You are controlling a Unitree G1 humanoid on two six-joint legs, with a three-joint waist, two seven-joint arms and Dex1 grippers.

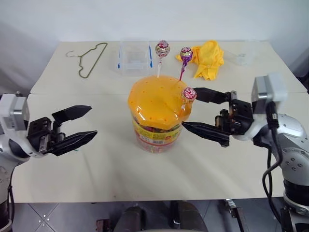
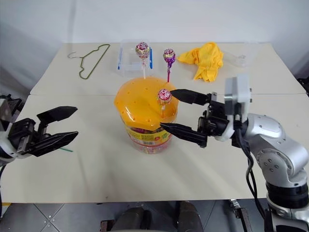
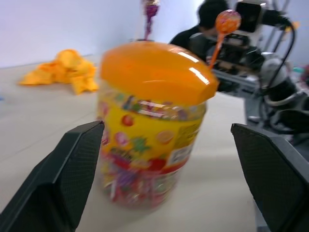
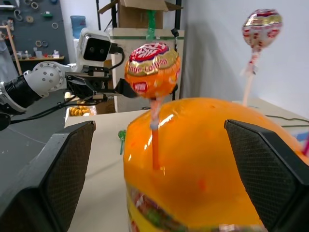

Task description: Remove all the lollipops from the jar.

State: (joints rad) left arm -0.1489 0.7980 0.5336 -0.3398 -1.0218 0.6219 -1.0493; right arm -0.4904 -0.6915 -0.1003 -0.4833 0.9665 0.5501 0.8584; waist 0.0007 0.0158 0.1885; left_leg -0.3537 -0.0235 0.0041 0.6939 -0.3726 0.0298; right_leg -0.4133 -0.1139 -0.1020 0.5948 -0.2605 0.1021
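The jar [image 1: 155, 133] stands mid-table, a clear cylinder with a colourful label and a domed orange lid [image 1: 157, 101]. Three lollipops stand in the lid: one on a white stick [image 1: 162, 48], one on a purple stick [image 1: 186, 53], and one on an orange stick [image 1: 189, 93] at the lid's right edge. My right gripper [image 1: 189, 108] is open, its fingers on either side of the orange-stick lollipop [image 4: 152, 70], the upper fingertip close beside the candy. My left gripper [image 1: 92, 122] is open, empty, left of the jar and pointing at it. A green lollipop [image 2: 66, 150] lies on the table under it.
At the table's far side lie a wire hanger [image 1: 91, 58], a small clear box with blue clips [image 1: 134, 58], a crumpled yellow cloth [image 1: 208, 58] and a clear plastic piece [image 1: 241, 57]. A seam runs across the table behind the jar.
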